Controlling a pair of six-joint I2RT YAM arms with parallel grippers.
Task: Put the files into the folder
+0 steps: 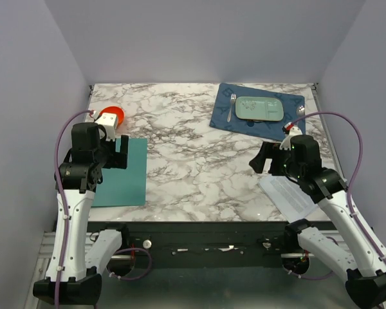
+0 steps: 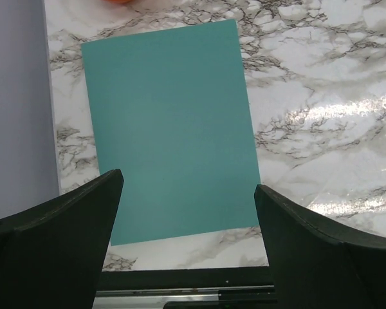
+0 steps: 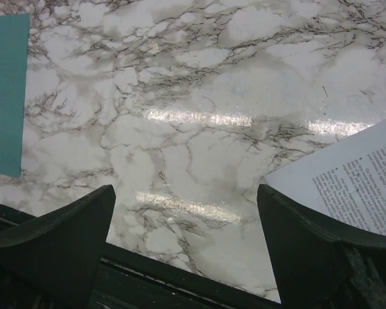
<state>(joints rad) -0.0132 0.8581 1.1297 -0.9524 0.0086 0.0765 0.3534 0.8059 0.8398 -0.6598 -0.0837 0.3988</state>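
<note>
The teal-green folder (image 1: 123, 174) lies closed and flat at the table's near left; in the left wrist view it (image 2: 170, 129) fills the centre. My left gripper (image 1: 118, 154) hovers above it, open and empty (image 2: 188, 193). The files (image 1: 288, 195), white printed sheets, lie at the near right edge, partly under my right arm; one corner with small black text shows in the right wrist view (image 3: 354, 183). My right gripper (image 1: 262, 159) is open and empty (image 3: 186, 199), above bare marble left of the sheets. The folder's edge shows at the left of that view (image 3: 5, 90).
A dark blue placemat (image 1: 257, 109) at the back right carries a pale green tray (image 1: 260, 108) and a fork (image 1: 231, 106). An orange-red object (image 1: 111, 114) sits at the back left behind my left arm. The table's front edge (image 2: 180, 277) is close below both grippers.
</note>
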